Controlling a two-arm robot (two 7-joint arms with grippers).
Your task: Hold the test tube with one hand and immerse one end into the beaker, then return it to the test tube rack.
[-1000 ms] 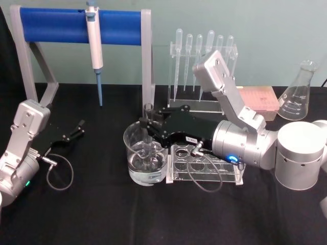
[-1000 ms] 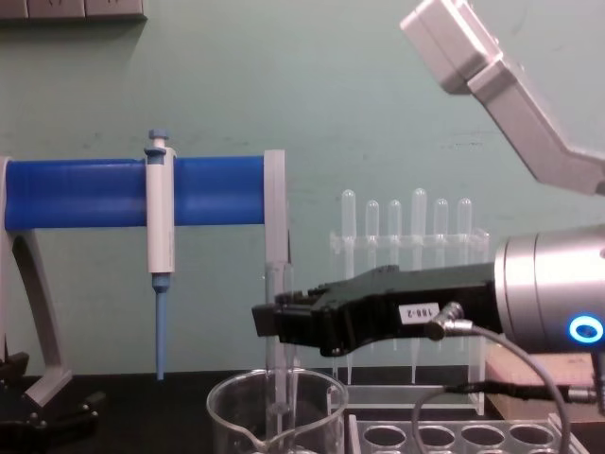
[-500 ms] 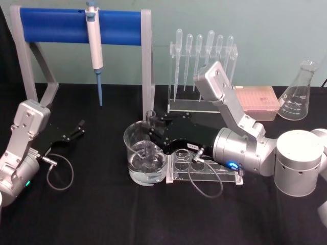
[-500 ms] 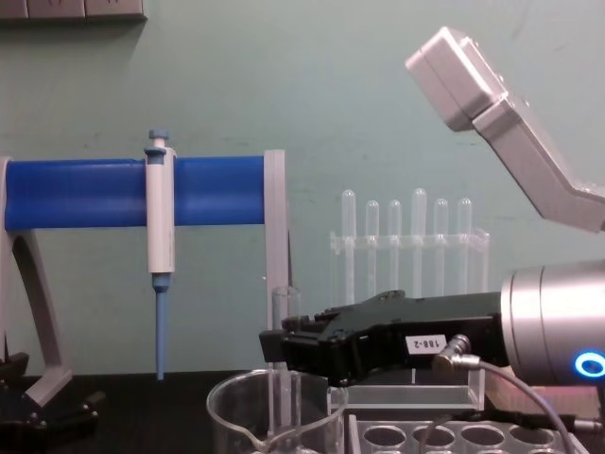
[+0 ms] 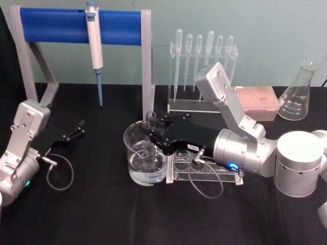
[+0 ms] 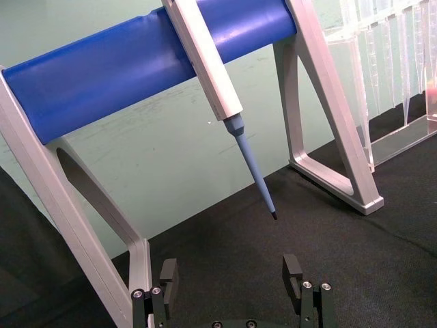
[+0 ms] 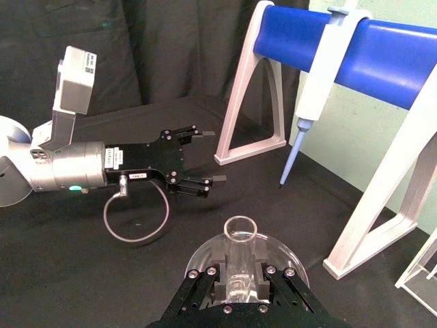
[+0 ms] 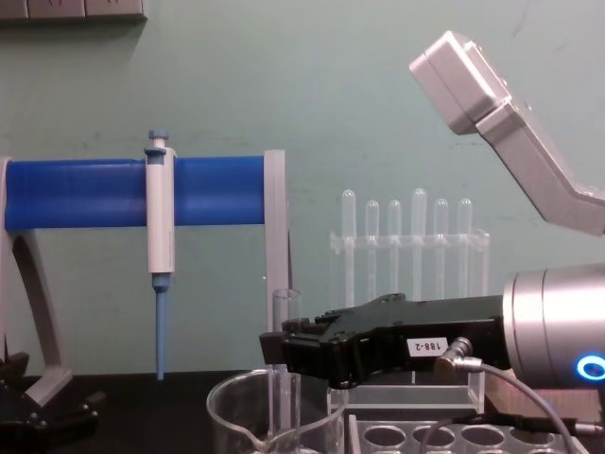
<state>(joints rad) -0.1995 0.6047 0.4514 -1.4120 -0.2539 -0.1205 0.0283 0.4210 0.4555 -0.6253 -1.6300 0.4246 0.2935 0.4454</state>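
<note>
As our right gripper (image 5: 152, 133) reached in from the bench's (image 5: 102, 214) right edge, we held the test tube (image 8: 285, 312) clenched upright between its fingers, with the lower end down inside the beaker (image 5: 127, 147) and the rim above the fingers. The beaker stood mid-bench, just beside the test tube rack (image 5: 231, 174) on its left-edge side. Our left gripper (image 5: 79, 128) lay near the left edge, fingers spread apart, grasping nothing.
</note>
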